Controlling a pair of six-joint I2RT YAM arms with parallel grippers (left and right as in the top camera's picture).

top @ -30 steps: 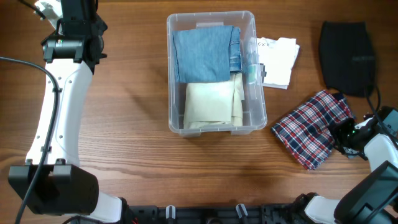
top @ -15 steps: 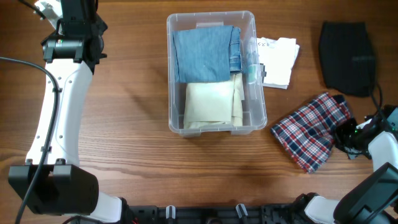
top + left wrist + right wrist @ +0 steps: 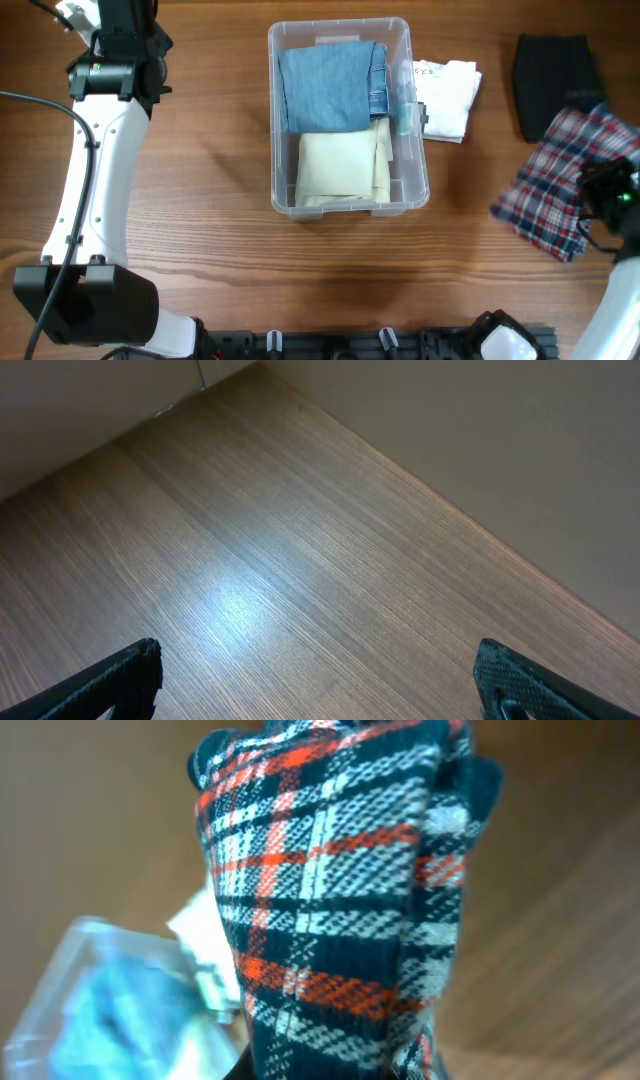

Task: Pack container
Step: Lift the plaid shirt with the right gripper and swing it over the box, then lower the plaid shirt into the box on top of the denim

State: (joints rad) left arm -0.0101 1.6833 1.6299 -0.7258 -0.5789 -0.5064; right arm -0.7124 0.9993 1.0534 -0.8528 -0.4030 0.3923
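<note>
- The container (image 3: 350, 209) sits in the middle of the desk, closer to the back edge; its long side runs from the back edge to the front edge.
- A blue cloth (image 3: 325, 88) fills its back half; a cream cloth (image 3: 335, 165) fills its front half.
- The right gripper (image 3: 608, 195) is by the right edge of the desk; its jaws are pinched tight on a plaid cloth (image 3: 560, 180), which looks held up off the desk.
- From these jaws the container lies to the left and a bit toward the back edge; I think the next move is a carry to the left, then a drop on top of the two cloths.
- The left gripper (image 3: 320, 676) is near the back left corner, over bare desk; its jaws are wide apart and hold nothing; the right arm has the cloth, so the job is its own.
- A white cloth (image 3: 445, 95) lies just beside the container's right wall; a black cloth (image 3: 555, 85) lies near the back right corner; the plaid cloth covers part of it from above.
- The top view shows the whole path to the container; the right wrist view shows the plaid cloth (image 3: 330, 900) up close, with the container (image 3: 70, 960) only a blur low on the left; the jaws are hidden there.
</note>
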